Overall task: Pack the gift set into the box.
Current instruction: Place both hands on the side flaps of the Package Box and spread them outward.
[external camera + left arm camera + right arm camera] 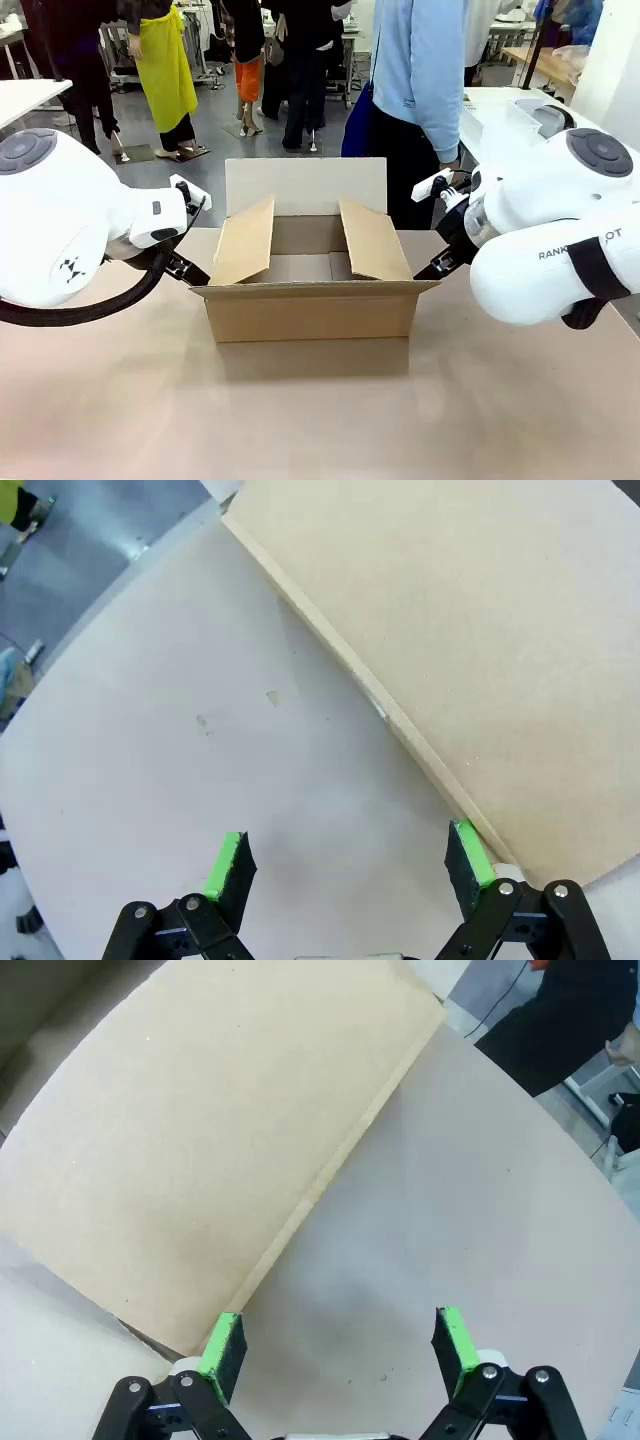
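While open upward, the box (310, 312), long axis left-right across table (300, 420).

1. Right arm (545, 250), front view, big white shell nearest the camera: dark grey capitals read "RANK". One line of print, slanting slightly upward towards picture right.
2. Same line, same shell: a black band (597, 272) crosses the print and covers the letters after "RANK". Beyond the band, close to the picture's right edge, the letters "OT" can be read.
3. Left arm (60, 230), front view, low on its white shell: a small dark emblem (70, 268) made of a few short angular marks. It is a sign only and cannot be read as letters.
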Controlling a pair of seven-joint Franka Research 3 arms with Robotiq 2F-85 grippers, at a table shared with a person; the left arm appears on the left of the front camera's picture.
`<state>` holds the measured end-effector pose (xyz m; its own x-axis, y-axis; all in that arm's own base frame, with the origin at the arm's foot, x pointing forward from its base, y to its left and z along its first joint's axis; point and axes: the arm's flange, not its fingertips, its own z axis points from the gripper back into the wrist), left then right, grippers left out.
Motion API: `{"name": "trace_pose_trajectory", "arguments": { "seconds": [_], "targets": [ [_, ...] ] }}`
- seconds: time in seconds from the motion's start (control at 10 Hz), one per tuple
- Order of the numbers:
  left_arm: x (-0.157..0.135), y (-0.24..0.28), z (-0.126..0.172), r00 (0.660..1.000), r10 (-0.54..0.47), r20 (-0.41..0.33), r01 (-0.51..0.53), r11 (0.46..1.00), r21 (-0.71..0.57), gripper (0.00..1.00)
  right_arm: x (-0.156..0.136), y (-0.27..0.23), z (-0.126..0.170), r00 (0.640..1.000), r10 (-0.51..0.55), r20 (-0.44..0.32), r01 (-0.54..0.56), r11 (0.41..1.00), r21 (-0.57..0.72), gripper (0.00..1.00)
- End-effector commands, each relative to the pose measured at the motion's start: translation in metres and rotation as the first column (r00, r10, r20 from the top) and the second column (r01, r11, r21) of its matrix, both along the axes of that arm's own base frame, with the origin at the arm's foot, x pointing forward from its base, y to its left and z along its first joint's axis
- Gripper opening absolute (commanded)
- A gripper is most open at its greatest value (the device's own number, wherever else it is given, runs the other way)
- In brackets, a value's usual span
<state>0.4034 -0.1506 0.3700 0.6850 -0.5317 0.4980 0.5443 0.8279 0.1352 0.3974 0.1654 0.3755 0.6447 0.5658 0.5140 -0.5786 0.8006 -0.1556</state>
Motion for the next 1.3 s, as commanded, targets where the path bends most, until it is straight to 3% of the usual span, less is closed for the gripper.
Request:
{"name": "trace_pose_trajectory", "arguments": {
  "seconds": [0.0, 1.0, 1.1, 1.2],
  "targets": [
    [0.000, -0.001, 0.000, 1.000, -0.002, 0.000, 0.002, 1.000, 0.000, 1.00, 0.000, 0.000, 0.000, 1.000, 0.000, 0.000, 0.000, 1.000, 0.000, 1.00],
    [0.000, -0.001, 0.000, 1.000, -0.002, 0.000, 0.002, 1.000, 0.000, 1.00, 0.000, 0.000, 0.000, 1.000, 0.000, 0.000, 0.000, 1.000, 0.000, 1.00],
    [0.000, 0.000, 0.000, 1.000, 0.001, 0.000, -0.001, 1.000, 0.000, 1.00, 0.001, -0.006, 0.002, 1.000, 0.008, -0.026, -0.009, 1.000, -0.016, 1.00],
    [-0.001, 0.014, 0.004, 0.997, 0.016, -0.069, -0.012, 0.998, 0.059, 1.00, 0.000, -0.016, 0.003, 0.993, -0.024, -0.114, 0.020, 0.999, -0.039, 1.00]
  ]
}}
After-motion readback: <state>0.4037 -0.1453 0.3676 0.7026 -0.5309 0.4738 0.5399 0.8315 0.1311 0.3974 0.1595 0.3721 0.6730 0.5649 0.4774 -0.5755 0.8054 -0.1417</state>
